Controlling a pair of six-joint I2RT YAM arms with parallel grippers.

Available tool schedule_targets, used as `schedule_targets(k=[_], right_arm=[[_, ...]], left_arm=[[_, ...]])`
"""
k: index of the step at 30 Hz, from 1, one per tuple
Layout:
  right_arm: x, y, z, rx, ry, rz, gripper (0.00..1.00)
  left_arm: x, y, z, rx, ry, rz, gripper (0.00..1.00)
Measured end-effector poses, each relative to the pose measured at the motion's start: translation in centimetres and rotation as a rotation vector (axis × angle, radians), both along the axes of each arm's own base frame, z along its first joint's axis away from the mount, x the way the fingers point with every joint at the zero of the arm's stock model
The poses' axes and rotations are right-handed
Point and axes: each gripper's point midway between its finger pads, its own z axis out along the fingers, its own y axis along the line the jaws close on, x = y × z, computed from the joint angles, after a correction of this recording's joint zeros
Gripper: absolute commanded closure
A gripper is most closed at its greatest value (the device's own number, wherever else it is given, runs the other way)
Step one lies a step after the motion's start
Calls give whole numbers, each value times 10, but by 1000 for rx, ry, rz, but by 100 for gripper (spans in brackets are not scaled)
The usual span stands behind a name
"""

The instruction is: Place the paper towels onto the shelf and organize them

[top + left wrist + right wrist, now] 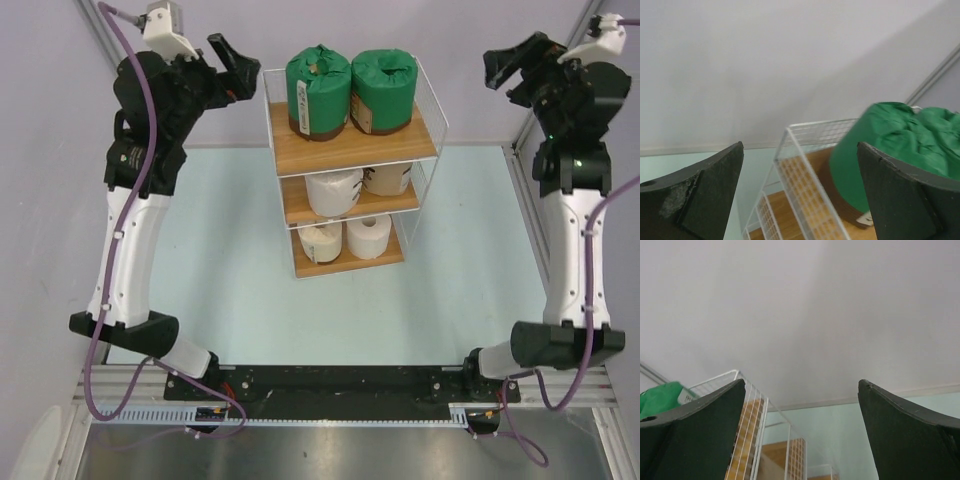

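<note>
Atop shelf (345, 152), two green paper towels (318, 88), labels (361, 120) illegible

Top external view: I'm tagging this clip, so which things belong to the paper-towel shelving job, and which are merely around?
Belong:
shelf
top board: left green roll, right green roll
middle board: cream roll, tan roll
bottom board: bottom-left roll, bottom-right roll
left end effector, right end effector, both open, empty

Merely around:
table
purple cables
</note>
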Motion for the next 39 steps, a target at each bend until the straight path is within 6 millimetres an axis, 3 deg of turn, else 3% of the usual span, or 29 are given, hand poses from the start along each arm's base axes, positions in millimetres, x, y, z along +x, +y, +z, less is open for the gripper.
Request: schedule_targets(k=[6, 10, 19, 26, 32, 39], right_arm=[[67, 29, -14, -84, 32, 82, 0], [86, 63, -6, -139, 8, 168, 0], [80, 94, 15, -220, -56, 265, 0], [78, 117, 2, -264, -25, 319, 0], [80, 133, -15, -298, 12, 359, 0], [76, 145, -20, -320, 19, 384, 0]], left_arm=[[15, 41, 3, -43, -2, 76, 0], [14, 43, 13, -74, -31, 55, 0], [19, 26, 24, -110, -56, -47, 0], [47, 18, 20, -108, -42, -65, 0], [67, 13, -6, -82, 26, -74, 1], [69, 5, -24, 12, 56, -63, 0]])
